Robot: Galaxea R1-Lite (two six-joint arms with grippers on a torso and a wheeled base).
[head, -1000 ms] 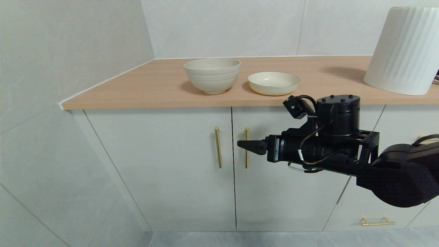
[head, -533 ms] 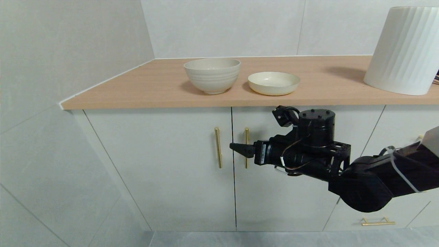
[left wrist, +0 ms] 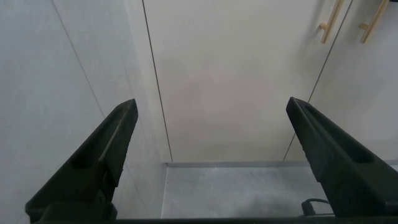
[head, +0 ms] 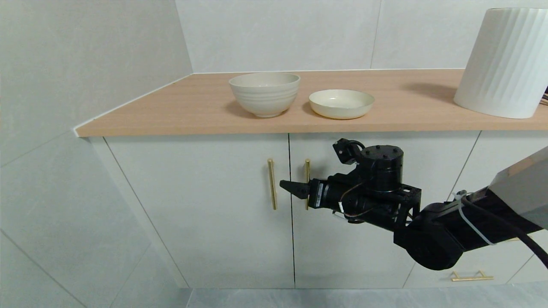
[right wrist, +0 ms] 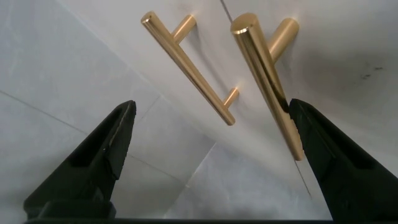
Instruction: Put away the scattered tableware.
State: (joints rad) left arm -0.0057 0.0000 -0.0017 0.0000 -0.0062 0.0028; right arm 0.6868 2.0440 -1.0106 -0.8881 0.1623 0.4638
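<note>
Right hand [head: 286, 186] is seen nearest, at frame centre, in front of the closed cabinet doors [head: 205, 205]. In the right wrist view its fingers are spread wide and nothing is pinched. Its tip is placed by the seam between the two doors, flanked by two vertical gold handles. The left handle [head: 272, 184] is just left of the tip, and the right handle [head: 307, 169] is partly covered by the hand's body. From the right wrist view both handles are framed between the spread fingers; contact with either cannot be told.

Left hand [left wrist: 211, 106] is noted in the left wrist view, fingers spread, nothing held, faced toward a lower cabinet front and the floor.

A small horizontal gold drawer pull [head: 471, 277] is seen at lower right of the head view. Grey floor [head: 299, 297] runs along the bottom edge.

A wood-toned desk [head: 171, 115] is laid across the upper middle of the frame, above the doors. A white ribbed object [head: 505, 64] is stood on it at upper right. Pale tiled walls [head: 85, 64] close the corner behind and at left.

Tableware is left on the desk near its front edge. A deep cream bowl [head: 264, 94] is upright, with a shallow cream dish [head: 341, 103] just right of it, not touching. The bowl is located above and slightly left of the right hand's tip, the dish above and right of it. Both are well apart from the hand, which is held below the desk edge.
</note>
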